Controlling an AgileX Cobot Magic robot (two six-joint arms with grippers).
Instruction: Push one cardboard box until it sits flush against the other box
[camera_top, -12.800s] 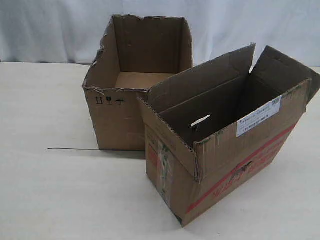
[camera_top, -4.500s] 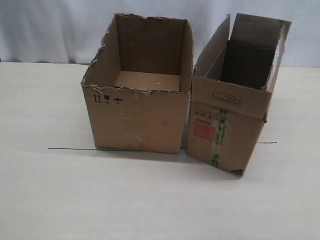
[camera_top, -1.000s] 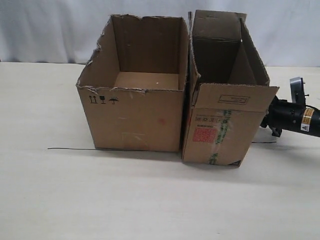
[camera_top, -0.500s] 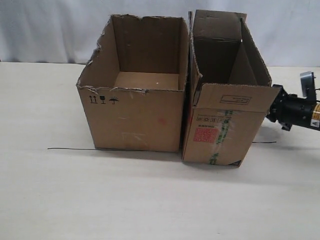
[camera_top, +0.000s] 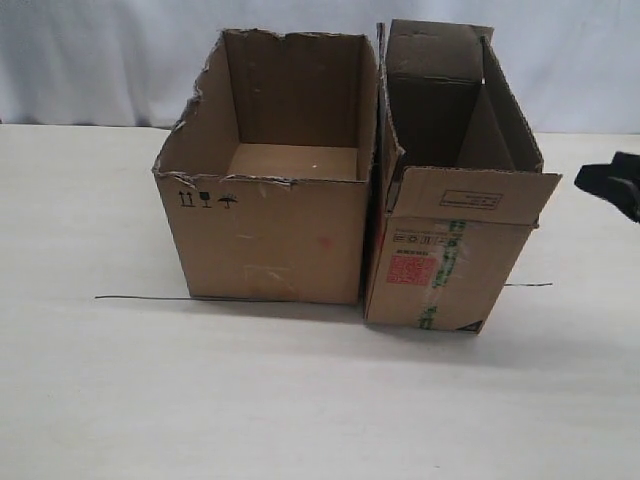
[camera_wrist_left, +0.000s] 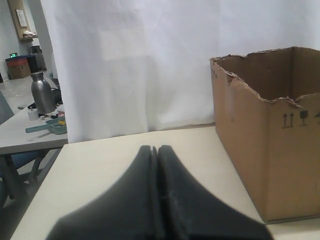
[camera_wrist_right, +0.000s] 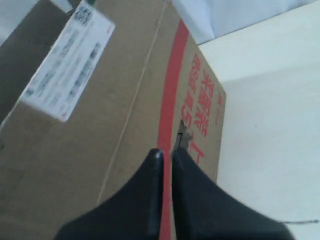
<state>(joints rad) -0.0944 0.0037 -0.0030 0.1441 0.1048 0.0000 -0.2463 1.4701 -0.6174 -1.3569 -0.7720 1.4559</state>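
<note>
The narrow cardboard box (camera_top: 450, 265), with red print and green-striped tape, stands with its long side against the other box (camera_top: 270, 235), the wider one with torn rims. My right gripper (camera_top: 608, 180) is a dark blur at the right edge, apart from the narrow box. In the right wrist view that gripper (camera_wrist_right: 167, 152) is shut and empty, and points at the cardboard box (camera_wrist_right: 100, 125) with its white label (camera_wrist_right: 67, 65). My left gripper (camera_wrist_left: 154, 149) is shut and empty above the table, with the other box (camera_wrist_left: 270, 140) off to one side.
Both boxes stand on a pale table (camera_top: 300, 400) in front of a white curtain (camera_top: 100, 60). A thin dark wire (camera_top: 140, 297) lies on the table beneath the boxes. Beyond the table edge, the left wrist view shows a second table with a metal flask (camera_wrist_left: 43, 92).
My right arm has drawn back to the right, away from the narrow box, and is nearly out of the exterior view. Over the last second the boxes have not moved.
</note>
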